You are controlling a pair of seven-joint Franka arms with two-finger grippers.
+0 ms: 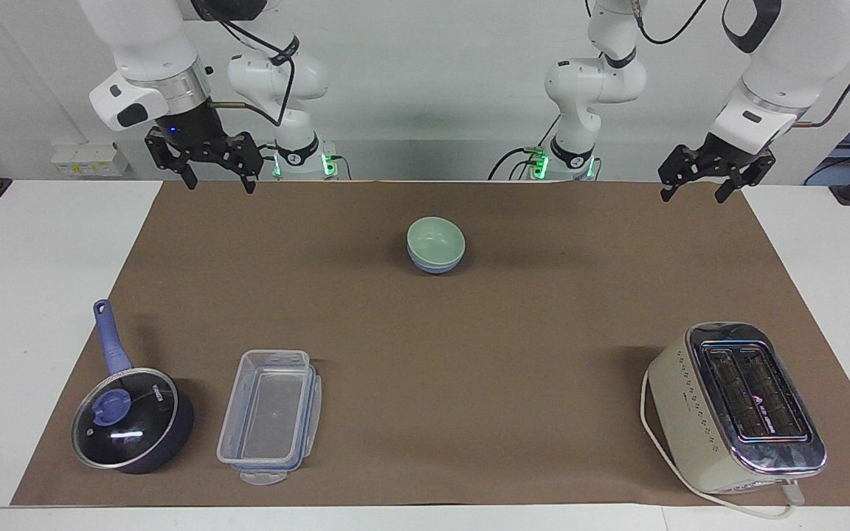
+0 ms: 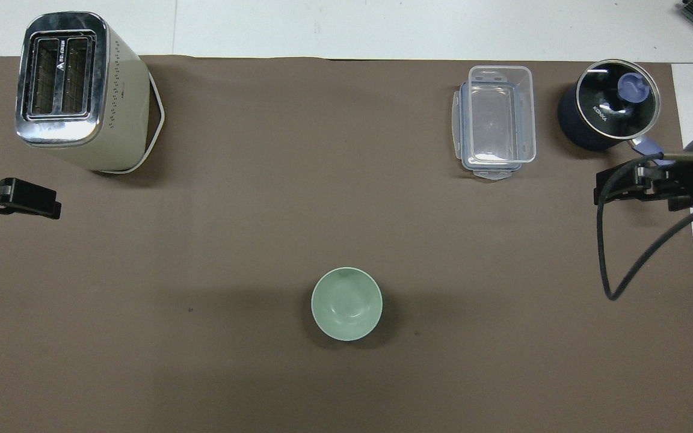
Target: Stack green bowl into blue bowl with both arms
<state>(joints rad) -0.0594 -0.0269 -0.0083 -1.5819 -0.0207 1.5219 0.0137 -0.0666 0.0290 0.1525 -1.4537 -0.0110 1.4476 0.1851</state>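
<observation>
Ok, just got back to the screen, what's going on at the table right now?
Nothing is being handled at this moment. The green bowl already sits nested inside the blue bowl on the brown mat, near the robots' end. The right tool is open and empty, raised above the mat's corner at the right arm's end. The left tool is also open and empty, up over the mat's edge at the left arm's end. The stack looks done.
</observation>
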